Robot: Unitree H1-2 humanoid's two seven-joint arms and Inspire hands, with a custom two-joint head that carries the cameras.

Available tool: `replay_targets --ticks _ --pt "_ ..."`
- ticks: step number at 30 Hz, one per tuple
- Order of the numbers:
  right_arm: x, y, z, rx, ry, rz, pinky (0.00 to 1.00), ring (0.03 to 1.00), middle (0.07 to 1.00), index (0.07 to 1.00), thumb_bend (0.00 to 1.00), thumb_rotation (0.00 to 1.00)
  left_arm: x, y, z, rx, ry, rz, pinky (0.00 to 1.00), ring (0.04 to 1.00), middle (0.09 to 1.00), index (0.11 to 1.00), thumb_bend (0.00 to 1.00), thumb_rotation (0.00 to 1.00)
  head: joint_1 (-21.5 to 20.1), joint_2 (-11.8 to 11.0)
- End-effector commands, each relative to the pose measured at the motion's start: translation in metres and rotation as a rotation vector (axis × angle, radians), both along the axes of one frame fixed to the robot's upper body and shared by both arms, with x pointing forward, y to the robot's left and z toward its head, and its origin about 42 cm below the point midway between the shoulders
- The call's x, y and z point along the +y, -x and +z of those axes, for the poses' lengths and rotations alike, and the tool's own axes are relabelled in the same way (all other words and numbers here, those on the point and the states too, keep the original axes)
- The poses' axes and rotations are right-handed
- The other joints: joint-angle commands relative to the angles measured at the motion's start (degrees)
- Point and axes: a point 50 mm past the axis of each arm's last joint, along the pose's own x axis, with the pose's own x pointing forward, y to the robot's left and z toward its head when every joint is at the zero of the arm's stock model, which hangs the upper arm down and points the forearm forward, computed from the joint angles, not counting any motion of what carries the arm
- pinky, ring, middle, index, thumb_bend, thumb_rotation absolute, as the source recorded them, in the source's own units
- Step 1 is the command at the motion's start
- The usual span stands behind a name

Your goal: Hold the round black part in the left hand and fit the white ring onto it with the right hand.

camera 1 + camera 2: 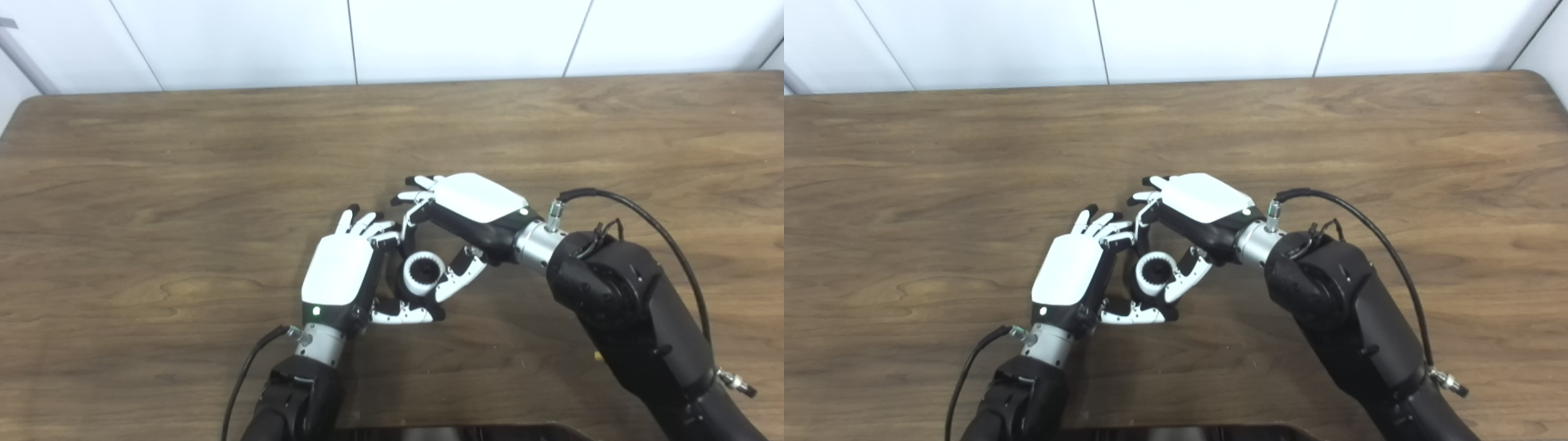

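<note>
White wall panels run along the back, and below them the brown wood-grain table (184, 153) fills my view, with both my arms coming up from the near edge and meeting a little toward the near side of the middle. My left robot hand (343, 275) sits palm turned inward, white back plate up, fingers (361, 223) curled toward the centre and thumb (401, 315) stretched along underneath. Between that thumb and those fingers sits the round black part (424, 267), and I can see its dark toothed centre facing up. Around it lies the white ring (418, 283), wrapping the black part like a collar; whether it is fully seated I cannot tell from here. My left robot hand is closed on the part, thumb below and fingertips at its far side. My right robot hand (471, 205) comes in from the right, tilted, white back plate up. Its thumb (458, 274) reaches down to touch the right side of the white ring, while its fingers (416, 199) arch over the far side, dark tips close to my left fingertips. So the right robot hand is not pinching the ring or closed around it. A black cable (643, 217) loops off my right wrist.
</note>
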Motion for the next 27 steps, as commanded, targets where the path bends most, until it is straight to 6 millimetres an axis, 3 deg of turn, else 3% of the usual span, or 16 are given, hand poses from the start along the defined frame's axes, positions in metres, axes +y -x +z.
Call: replay_targets --ticks 1,12,19,27 --pt "0.0 -0.003 0.017 -0.077 -0.009 0.015 1.0 1.0 0.937 0.664 0.97 0.32 -0.004 -0.003 0.015 -0.061 0.02 0.0 1.0 0.895 0.798 0.485 0.52 0.06 0.0 0.0" --pt "0.0 -0.005 0.019 -0.081 -0.01 0.006 1.0 1.0 0.944 0.646 0.97 0.31 -0.003 -0.004 0.014 -0.062 0.024 0.0 1.0 0.893 0.795 0.485 0.52 0.06 -0.1 0.0" --pt "-0.003 -0.005 0.019 -0.074 -0.023 0.0 1.0 1.0 0.929 0.583 0.91 0.23 -0.003 -0.005 0.014 -0.062 0.019 -0.001 1.0 0.893 0.796 0.486 0.52 0.06 -0.4 0.0" --pt "-0.016 -0.006 0.028 -0.086 -0.045 -0.042 1.0 1.0 0.93 0.596 0.9 0.24 -0.002 -0.005 0.014 -0.06 0.02 0.001 1.0 0.895 0.797 0.486 0.52 0.06 -0.5 -0.2"
